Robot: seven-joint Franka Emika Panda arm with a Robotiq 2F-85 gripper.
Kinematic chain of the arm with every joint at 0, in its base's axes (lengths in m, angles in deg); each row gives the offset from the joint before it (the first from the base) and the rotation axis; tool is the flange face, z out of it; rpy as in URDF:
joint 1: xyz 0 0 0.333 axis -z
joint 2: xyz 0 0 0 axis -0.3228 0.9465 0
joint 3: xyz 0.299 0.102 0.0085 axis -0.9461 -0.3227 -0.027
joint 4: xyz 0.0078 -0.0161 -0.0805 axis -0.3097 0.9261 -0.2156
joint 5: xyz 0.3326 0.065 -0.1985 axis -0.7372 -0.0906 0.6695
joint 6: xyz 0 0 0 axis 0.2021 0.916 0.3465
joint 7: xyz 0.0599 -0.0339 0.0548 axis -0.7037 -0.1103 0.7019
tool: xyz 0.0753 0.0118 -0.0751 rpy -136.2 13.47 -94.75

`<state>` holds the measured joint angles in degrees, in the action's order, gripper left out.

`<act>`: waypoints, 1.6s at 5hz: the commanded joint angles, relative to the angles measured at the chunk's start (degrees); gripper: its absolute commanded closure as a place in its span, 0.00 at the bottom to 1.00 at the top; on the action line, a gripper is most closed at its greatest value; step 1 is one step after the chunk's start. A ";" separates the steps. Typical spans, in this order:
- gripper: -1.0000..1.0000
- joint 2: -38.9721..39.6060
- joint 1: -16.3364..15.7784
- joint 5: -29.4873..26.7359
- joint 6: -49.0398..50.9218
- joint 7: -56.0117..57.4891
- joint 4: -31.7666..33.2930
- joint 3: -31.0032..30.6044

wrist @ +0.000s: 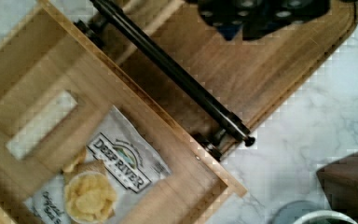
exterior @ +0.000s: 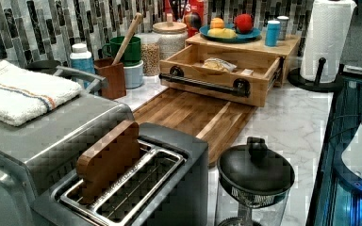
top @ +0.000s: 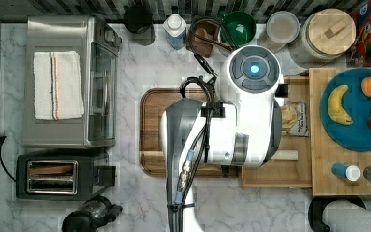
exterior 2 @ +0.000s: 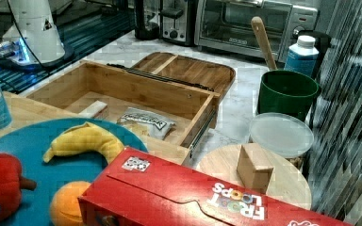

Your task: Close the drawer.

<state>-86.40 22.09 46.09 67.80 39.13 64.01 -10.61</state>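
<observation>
Drawer [exterior: 219,70], a shallow light-wood box with black bar handle [wrist: 172,70], stands pulled out over the brown cutting board [exterior: 188,113], chip bag [wrist: 107,182] inside; hand [wrist: 261,16] above the board near the handle, placed for pushing; its finger state: nearly closed.

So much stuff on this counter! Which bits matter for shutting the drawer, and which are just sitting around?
For the job:
drawer, pulled open
its black handle

Just lying about:
chip bag inside it
cutting board
toaster
blue plate of fruit

Even bright light, blocky soft pictures
</observation>
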 commanded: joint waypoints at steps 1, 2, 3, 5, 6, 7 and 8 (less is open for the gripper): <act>0.00 -5.13 -1.41 -5.07 -2.99 17.69 7.29 -3.43; 0.00 -5.83 -2.09 -5.94 -4.24 21.85 9.68 -4.55; 0.00 -7.49 -3.20 -6.24 -8.31 22.99 13.94 -5.09; 1.00 -7.40 -2.85 -3.16 -18.11 26.76 22.77 -6.67; 1.00 -4.85 -3.21 -2.41 -21.37 29.22 23.94 -5.70; 1.00 -1.94 -3.30 -1.46 -24.72 29.98 24.22 -5.08; 1.00 0.83 -1.52 -1.63 -31.10 32.91 26.43 -5.50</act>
<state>-87.97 19.21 45.14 38.70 66.59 89.08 -15.65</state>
